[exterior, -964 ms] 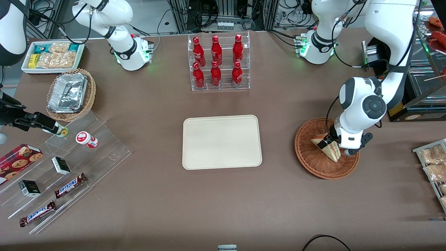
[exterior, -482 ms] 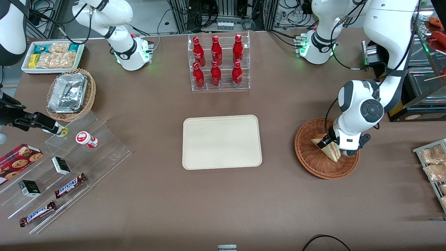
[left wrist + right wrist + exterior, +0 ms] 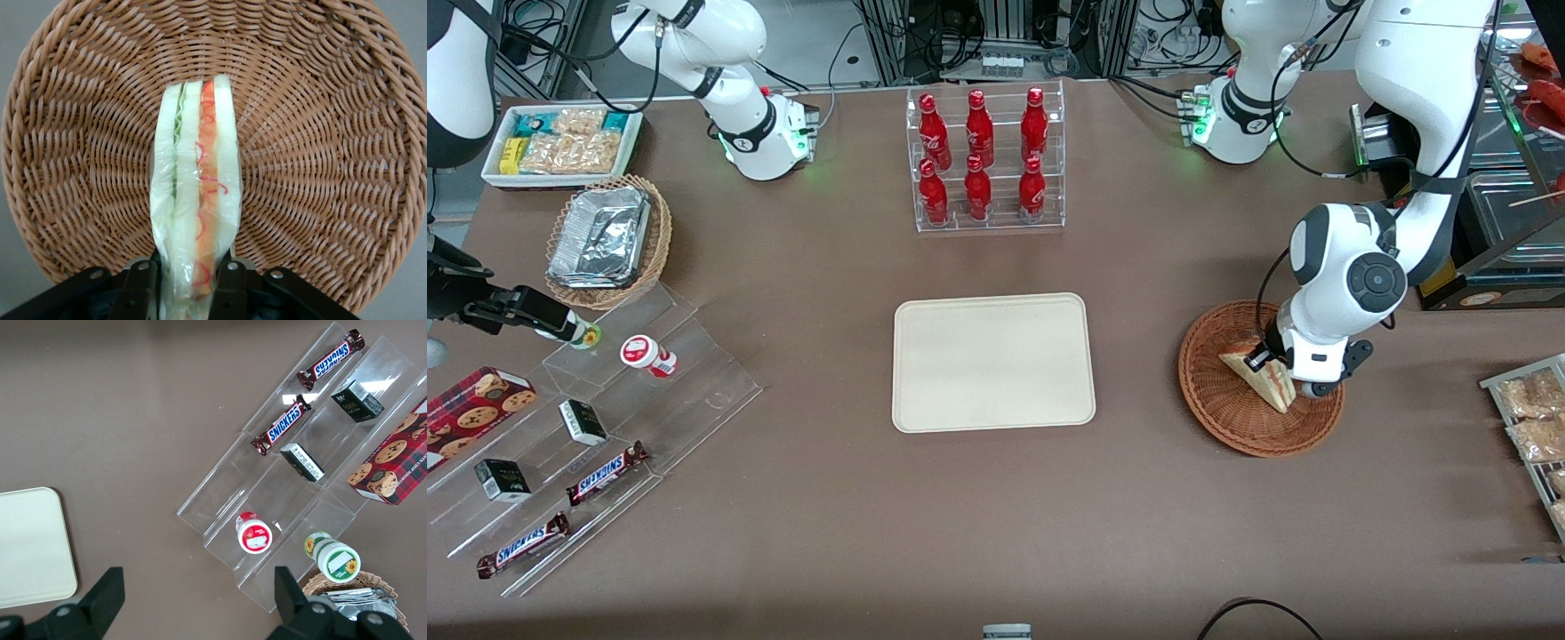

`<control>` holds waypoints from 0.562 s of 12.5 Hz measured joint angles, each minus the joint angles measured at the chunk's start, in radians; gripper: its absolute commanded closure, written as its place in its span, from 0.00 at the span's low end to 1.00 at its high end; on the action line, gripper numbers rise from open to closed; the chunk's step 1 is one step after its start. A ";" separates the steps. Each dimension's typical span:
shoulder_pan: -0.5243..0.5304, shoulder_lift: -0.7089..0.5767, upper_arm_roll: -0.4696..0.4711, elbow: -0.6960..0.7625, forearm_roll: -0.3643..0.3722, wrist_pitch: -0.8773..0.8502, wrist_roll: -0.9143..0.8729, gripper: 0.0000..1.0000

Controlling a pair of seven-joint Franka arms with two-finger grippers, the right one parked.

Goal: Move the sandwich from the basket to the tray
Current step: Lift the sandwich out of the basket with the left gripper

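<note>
Woven basket (image 3: 1232, 409) holds the sandwich (image 3: 197, 200), its near end pinched between the closed fingers (image 3: 140, 287) of the gripper (image 3: 1267, 363) over the basket; the tray (image 3: 993, 362) lies apart.

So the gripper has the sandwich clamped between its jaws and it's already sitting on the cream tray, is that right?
Not quite. The gripper does have the sandwich clamped between its jaws, but the sandwich is over the basket, not on the tray, which holds nothing. The front view shows this.
</note>
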 measured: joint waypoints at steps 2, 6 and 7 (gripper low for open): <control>-0.002 -0.029 -0.009 0.028 0.000 -0.085 0.001 1.00; -0.073 -0.062 -0.035 0.179 0.000 -0.325 -0.003 1.00; -0.098 -0.061 -0.037 0.206 0.000 -0.347 -0.003 1.00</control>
